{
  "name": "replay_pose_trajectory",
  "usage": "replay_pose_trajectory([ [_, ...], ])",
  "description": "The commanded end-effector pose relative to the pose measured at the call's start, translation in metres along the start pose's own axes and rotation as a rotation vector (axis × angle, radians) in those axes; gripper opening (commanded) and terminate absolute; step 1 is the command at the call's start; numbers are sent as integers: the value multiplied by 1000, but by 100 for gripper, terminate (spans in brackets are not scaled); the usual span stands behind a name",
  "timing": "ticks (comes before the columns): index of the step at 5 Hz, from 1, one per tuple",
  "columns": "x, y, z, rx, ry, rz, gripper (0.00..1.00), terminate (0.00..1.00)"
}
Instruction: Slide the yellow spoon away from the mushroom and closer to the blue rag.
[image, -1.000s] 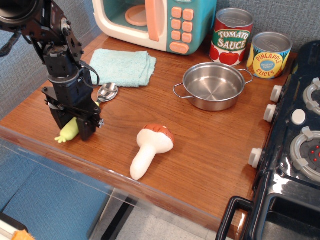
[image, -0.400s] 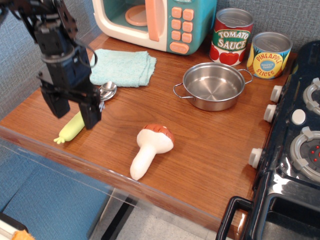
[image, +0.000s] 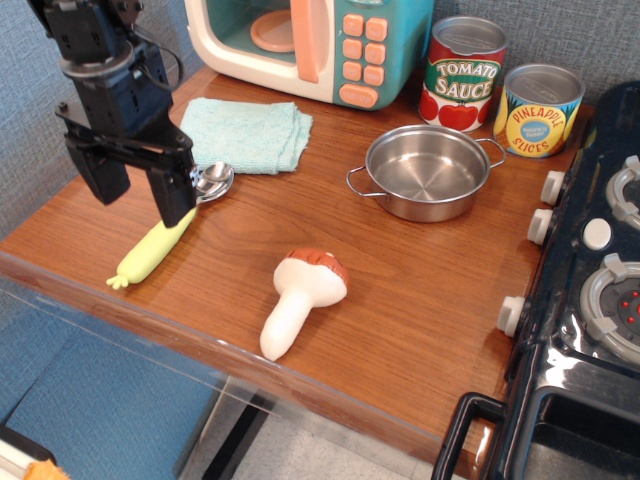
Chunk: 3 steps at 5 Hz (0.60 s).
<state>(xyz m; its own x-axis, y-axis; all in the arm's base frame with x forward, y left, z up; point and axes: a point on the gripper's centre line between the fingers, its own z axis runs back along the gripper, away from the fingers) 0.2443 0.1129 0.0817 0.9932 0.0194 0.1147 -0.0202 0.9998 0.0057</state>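
The yellow spoon (image: 158, 245) lies on the wooden counter at the front left, its pale yellow-green handle toward the front edge and its silver bowl (image: 213, 180) touching the near edge of the blue rag (image: 244, 134). The mushroom (image: 301, 300) lies to the spoon's right, cap up, well apart from it. My gripper (image: 139, 193) hangs above the spoon's upper handle with both black fingers spread wide and nothing between them. One finger (image: 172, 192) partly hides the spoon's neck.
A toy microwave (image: 310, 45) stands behind the rag. A steel pan (image: 428, 172) sits mid-counter, with a tomato sauce can (image: 462, 73) and a pineapple can (image: 540, 110) behind it. A black stove (image: 595, 290) fills the right side. The counter's front edge (image: 200, 335) runs just below the spoon.
My gripper let go of the spoon's handle, opened and rose up and back. The spoon stays lying by the rag; more of its handle shows now.
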Motion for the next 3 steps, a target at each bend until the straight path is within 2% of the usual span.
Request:
replay_pose_trajectory([
  [1, 6, 2, 19, 62, -43, 21, 100, 0],
  [2, 6, 2, 19, 62, -43, 21, 100, 0],
  [3, 6, 2, 19, 62, -43, 21, 100, 100],
])
